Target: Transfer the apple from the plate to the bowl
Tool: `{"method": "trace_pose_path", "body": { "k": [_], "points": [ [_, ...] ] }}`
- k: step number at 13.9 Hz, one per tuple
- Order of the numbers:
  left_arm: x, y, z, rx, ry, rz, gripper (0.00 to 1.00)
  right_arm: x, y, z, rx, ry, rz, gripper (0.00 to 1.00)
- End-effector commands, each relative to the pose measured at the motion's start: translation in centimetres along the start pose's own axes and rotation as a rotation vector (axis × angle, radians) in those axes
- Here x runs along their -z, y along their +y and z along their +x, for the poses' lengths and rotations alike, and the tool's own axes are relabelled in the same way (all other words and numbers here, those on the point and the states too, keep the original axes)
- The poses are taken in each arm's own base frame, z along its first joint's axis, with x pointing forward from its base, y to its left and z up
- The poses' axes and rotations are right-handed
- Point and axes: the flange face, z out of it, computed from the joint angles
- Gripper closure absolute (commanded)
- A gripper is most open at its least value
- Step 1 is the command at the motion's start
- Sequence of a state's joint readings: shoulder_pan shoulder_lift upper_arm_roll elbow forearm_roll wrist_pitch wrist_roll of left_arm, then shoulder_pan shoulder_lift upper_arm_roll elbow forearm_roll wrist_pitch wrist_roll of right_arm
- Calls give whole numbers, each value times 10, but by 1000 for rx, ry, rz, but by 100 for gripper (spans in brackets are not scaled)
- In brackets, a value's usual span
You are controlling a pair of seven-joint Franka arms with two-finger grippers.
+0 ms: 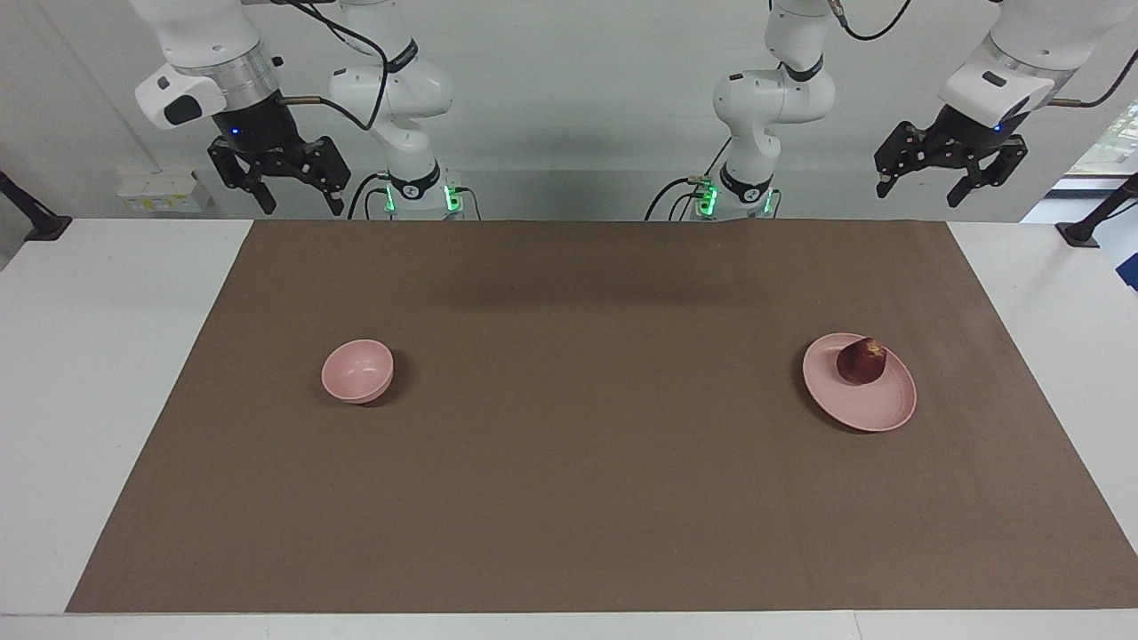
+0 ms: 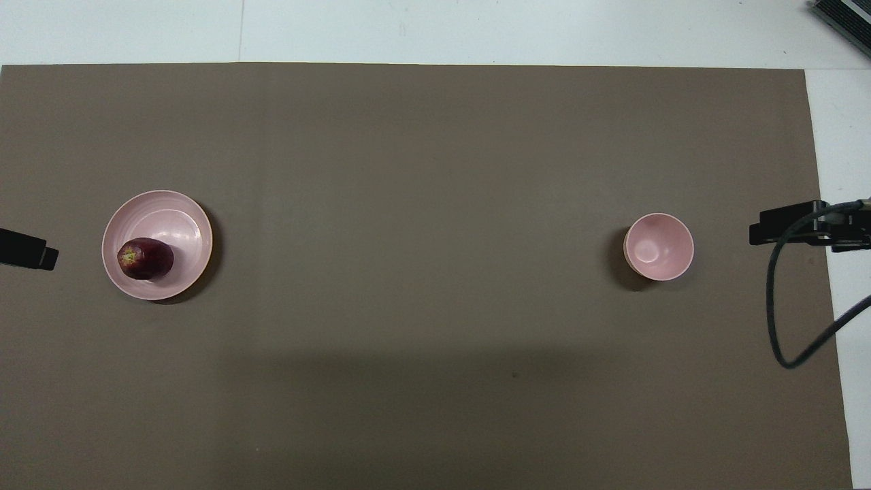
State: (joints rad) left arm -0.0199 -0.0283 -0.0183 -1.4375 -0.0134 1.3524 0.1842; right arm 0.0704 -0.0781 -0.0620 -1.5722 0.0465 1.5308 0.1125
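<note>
The dark red apple (image 1: 861, 362) lies on the pale pink plate (image 1: 876, 404) toward the left arm's end of the table, on the part of the plate nearer to the robots. In the overhead view the apple (image 2: 145, 258) shows its yellowish patch on the plate (image 2: 170, 218). The small pink bowl (image 1: 357, 371) stands empty toward the right arm's end; it also shows in the overhead view (image 2: 659, 246). My left gripper (image 1: 918, 194) hangs open and empty high over the table's edge. My right gripper (image 1: 300, 206) hangs open and empty high over its own end.
A brown mat (image 1: 569, 498) covers most of the white table (image 1: 98, 356). Black clamp stands (image 1: 36, 222) sit at both table ends near the robots. A cable (image 2: 782, 313) hangs from the right arm over the mat's edge.
</note>
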Motion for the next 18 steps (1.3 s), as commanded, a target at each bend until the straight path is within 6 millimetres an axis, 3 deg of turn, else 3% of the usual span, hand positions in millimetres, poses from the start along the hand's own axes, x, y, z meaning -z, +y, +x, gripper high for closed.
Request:
{"method": "trace_pose_path", "body": {
  "k": [1, 5, 8, 10, 12, 14, 15, 16, 18],
  "points": [
    [1, 0, -7, 3, 9, 10, 0, 1, 4, -2, 11, 9, 22, 0],
    [-5, -1, -12, -4, 9, 10, 0, 1, 4, -2, 11, 9, 22, 0],
    [-35, -18, -15, 28, 89, 24, 0, 0, 4, -2, 12, 6, 21, 0],
    [-67, -23, -8, 35, 98, 26, 0, 0, 3, -2, 16, 3, 22, 0],
    [-111, -47, 4, 80, 99, 24, 0, 1, -1, -10, 22, -26, 16, 0],
    [-149, -56, 11, 90, 155, 35, 0, -1, -6, -10, 42, -23, 6, 0],
    [-174, -74, 12, 127, 184, 36, 0, -6, -7, -4, 39, -2, 15, 0],
    [-196, -80, 19, 138, 205, 34, 0, -18, -10, 1, 36, -1, 22, 0],
    [-229, -89, 31, 153, 192, 24, 0, -40, -37, 17, 73, 44, 31, 0]
  ]
}}
